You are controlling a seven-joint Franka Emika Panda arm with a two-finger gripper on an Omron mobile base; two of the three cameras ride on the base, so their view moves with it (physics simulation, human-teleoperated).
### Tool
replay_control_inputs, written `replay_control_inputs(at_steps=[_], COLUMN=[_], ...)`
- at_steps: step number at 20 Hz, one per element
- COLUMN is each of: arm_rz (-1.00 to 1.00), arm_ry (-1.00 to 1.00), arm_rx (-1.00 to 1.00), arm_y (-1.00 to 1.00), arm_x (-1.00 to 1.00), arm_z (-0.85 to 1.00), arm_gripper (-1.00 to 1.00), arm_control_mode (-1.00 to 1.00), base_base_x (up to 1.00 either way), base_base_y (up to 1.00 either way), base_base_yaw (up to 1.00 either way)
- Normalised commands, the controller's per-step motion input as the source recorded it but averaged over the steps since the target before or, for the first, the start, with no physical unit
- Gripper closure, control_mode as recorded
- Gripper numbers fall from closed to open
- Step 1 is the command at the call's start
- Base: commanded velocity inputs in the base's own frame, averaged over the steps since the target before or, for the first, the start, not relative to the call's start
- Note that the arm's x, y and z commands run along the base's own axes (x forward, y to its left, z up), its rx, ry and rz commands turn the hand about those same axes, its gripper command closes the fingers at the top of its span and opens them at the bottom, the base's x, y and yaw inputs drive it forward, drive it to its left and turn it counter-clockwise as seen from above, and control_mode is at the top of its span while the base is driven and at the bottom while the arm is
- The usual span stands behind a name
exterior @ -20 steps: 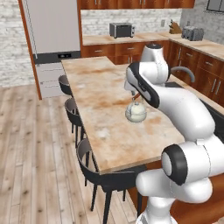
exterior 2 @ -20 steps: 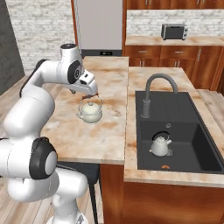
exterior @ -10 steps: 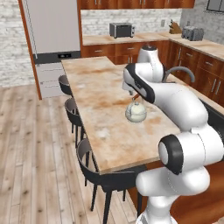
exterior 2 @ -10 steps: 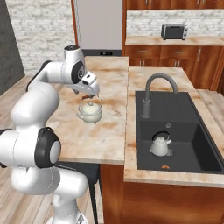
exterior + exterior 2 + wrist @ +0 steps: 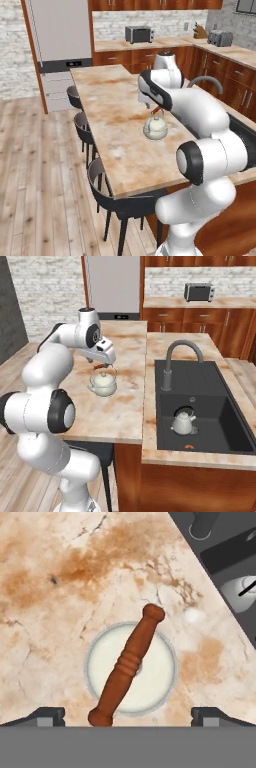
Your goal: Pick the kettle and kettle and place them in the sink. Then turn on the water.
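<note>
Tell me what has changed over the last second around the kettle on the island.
The arm shifted slightly, and the gripper still sits right over the kettle with the reddish-brown handle, jaws open and straddling the handle in the hand view; nothing is held yet. That kettle has not moved on the counter. The kettle with the black handle stays in the sink.

Beside the matt black sink (image 5: 210, 406), the counter (image 5: 125, 406) looks like polished, veined beige marble, bearing a smooth whitish, perhaps ceramic kettle (image 5: 131, 669) with a turned reddish-brown wooden handle (image 5: 127, 667), while the kettle in the sink (image 5: 183, 423) gleams silvery.
</note>
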Motion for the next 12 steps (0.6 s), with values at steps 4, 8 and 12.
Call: replay_control_inputs(at_steps=[4,8,12], arm_rz=[-0.03,-0.01,-0.01], arm_ry=[0.02,0.0,0.0], arm_rx=[0.0,0.0,0.0], arm_y=[0.0,0.0,0.0], arm_x=[0.2,0.25,0.16], arm_z=[-0.2,-0.28,-0.22], arm_gripper=[-1.0,-1.0,-1.0], arm_control_mode=[-1.0,-1.0,-1.0], base_base_x=[0.0,0.0,0.0], base_base_y=[0.0,0.0,0.0], base_base_yaw=[0.0,0.0,0.0])
